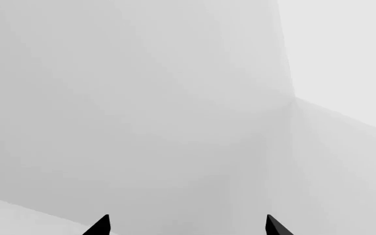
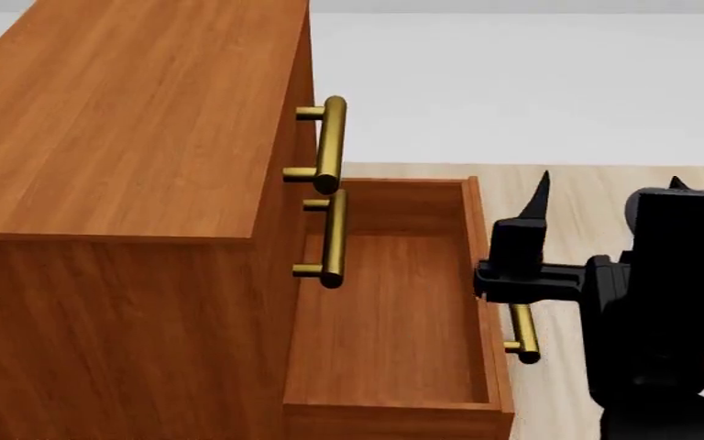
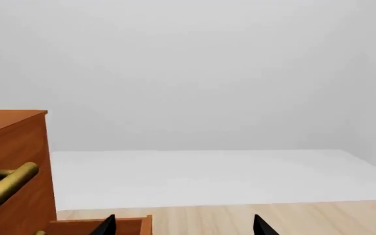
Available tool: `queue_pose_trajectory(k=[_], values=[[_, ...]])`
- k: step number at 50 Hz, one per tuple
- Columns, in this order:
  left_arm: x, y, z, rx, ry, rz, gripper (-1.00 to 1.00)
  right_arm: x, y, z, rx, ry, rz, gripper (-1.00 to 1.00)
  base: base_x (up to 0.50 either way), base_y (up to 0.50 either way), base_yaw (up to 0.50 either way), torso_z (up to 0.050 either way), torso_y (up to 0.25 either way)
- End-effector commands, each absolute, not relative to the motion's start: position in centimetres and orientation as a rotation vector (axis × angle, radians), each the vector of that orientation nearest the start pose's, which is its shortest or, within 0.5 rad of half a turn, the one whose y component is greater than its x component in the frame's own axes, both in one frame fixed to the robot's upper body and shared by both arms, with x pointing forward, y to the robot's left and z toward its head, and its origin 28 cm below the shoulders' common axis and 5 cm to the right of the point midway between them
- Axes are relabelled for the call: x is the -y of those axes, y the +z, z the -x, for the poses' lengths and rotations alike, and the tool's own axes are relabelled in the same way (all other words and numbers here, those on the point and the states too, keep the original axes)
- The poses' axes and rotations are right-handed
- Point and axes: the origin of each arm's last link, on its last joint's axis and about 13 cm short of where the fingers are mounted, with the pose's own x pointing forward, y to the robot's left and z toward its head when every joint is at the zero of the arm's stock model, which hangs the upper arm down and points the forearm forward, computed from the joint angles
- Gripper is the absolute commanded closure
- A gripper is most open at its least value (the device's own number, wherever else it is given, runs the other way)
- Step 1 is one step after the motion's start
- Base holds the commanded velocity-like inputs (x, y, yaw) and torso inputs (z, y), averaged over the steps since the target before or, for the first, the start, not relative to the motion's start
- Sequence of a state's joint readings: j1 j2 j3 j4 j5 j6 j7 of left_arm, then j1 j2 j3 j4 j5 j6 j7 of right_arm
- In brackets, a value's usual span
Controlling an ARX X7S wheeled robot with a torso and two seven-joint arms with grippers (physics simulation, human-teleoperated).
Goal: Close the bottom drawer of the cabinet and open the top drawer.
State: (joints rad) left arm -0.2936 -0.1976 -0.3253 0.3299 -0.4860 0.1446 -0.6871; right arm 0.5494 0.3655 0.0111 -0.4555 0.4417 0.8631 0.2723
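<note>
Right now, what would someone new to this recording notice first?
The cabinet fills the left of the head view, and its bottom drawer stands pulled far out, empty inside. The right gripper hovers just outside that drawer's front panel, above its brass handle, jaws apart and holding nothing. The top drawer is shut.

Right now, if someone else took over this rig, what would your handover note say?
Right gripper: open, empty, at the front of the bottom drawer, just above its handle.
Left gripper: open, empty, facing blank wall only, away from the cabinet.
Bottom drawer: pulled fully out, empty inside.
Top drawer: appears shut, its handle untouched.
Done: nothing yet.
Left: push the bottom drawer shut, then pull the top drawer open.
</note>
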Motion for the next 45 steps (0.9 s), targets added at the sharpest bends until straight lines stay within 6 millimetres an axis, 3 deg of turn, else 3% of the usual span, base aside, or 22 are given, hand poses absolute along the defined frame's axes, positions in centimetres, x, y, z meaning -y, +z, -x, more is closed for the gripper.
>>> queue_pose_trajectory(k=[1, 13, 36, 45], values=[[-30.2, 17.6, -24.1, 0.741, 0.819, 0.53, -1.0, 16.3, 21.8, -27.8, 0.132, -0.133, 0.101, -1.0, 0.0, 0.0, 0.0, 0.0, 0.0], [-30.1, 17.7, -24.2, 0.73, 0.833, 0.489, -1.0, 17.1, 22.3, -28.1, 0.148, -0.17, 0.136, -1.0, 0.0, 0.0, 0.0, 0.0, -0.01], [-30.1, 17.6, -24.2, 0.728, 0.835, 0.485, -1.0, 18.7, 20.5, -29.3, 0.098, -0.245, 0.122, -1.0, 0.0, 0.0, 0.0, 0.0, -0.249], [-30.2, 17.5, -24.2, 0.729, 0.831, 0.503, -1.0, 19.1, 18.9, -30.2, 0.061, -0.28, 0.126, -1.0, 0.0, 0.0, 0.0, 0.0, -0.172]])
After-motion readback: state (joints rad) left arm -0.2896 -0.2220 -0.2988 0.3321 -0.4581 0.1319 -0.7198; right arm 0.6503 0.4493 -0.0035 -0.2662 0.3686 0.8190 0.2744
